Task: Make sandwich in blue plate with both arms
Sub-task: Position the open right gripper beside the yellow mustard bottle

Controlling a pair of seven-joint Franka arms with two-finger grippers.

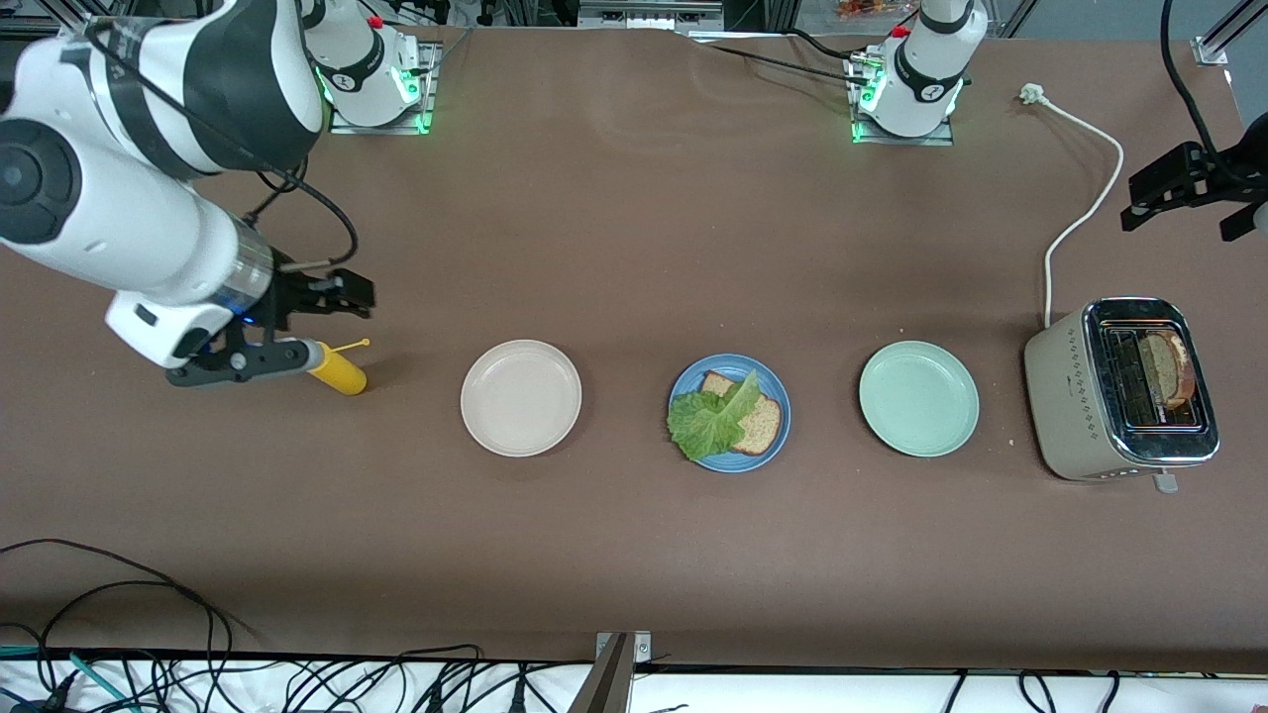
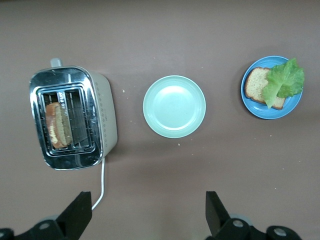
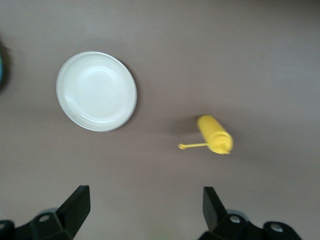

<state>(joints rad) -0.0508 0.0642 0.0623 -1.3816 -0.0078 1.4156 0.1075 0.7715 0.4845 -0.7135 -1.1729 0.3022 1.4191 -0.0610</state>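
Note:
The blue plate (image 1: 728,362) (image 2: 296,107) sits mid-table, between two other plates. On it lies one brown bread slice (image 1: 761,426) (image 2: 255,85) with a green lettuce leaf (image 1: 711,421) (image 2: 286,79) draped over it. A second bread slice (image 1: 1170,368) (image 2: 56,125) stands in a slot of the toaster (image 1: 1065,401) (image 2: 107,115) at the left arm's end of the table. My left gripper (image 1: 1181,213) (image 2: 148,210) hangs open and empty above the table by the toaster. Over the right arm's end of the table, my right gripper (image 1: 342,295) (image 3: 145,207) is open and empty, high above a yellow bottle.
A mint-green plate (image 1: 918,398) (image 2: 174,106) lies between the blue plate and the toaster. A beige plate (image 1: 521,397) (image 3: 96,91) lies beside the blue plate toward the right arm's end. The yellow squeeze bottle (image 1: 337,370) (image 3: 214,134) stands upright. The toaster's white cable (image 1: 1090,198) runs toward the bases.

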